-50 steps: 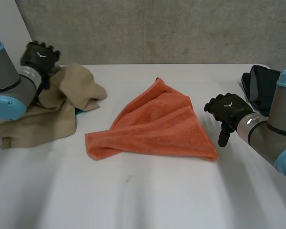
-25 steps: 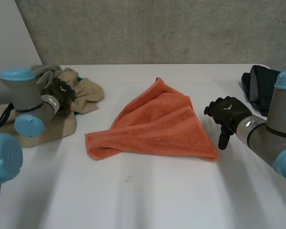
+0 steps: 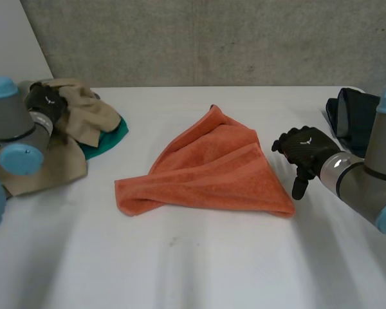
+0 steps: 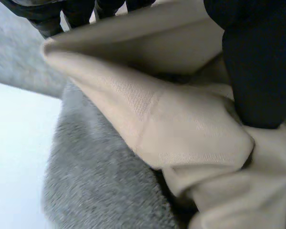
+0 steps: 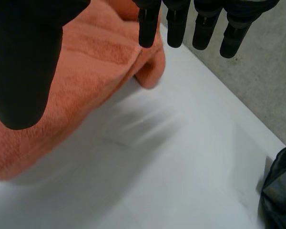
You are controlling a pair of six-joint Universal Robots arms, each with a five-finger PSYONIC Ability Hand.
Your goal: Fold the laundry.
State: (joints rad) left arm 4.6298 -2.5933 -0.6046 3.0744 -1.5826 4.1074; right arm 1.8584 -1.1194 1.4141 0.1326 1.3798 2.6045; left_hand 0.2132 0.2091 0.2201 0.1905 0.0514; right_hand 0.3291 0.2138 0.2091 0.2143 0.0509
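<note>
An orange towel [image 3: 206,170] lies loosely folded in the middle of the white table [image 3: 199,257]. My right hand [image 3: 305,149] hovers just off its right edge, open, with straight fingers [image 5: 174,24] above the towel's corner [image 5: 95,62] and nothing held. At the far left my left hand [image 3: 45,103] sits in a crumpled beige cloth [image 3: 67,132]. A fold of that beige cloth [image 4: 181,129] runs between its thumb [image 4: 260,62] and its fingers [image 4: 76,9], pinched there.
A teal cloth [image 3: 108,134] pokes out from under the beige pile. Grey fuzzy cloth [image 4: 100,186] lies beneath the beige fold. A dark garment [image 3: 349,114] sits at the table's far right corner, by my right arm [image 3: 367,183]. A grey wall stands behind.
My left hand swung in towards the table and back out to the left, taking the beige cloth with it and uncovering the teal cloth. The right hand barely shifted.
</note>
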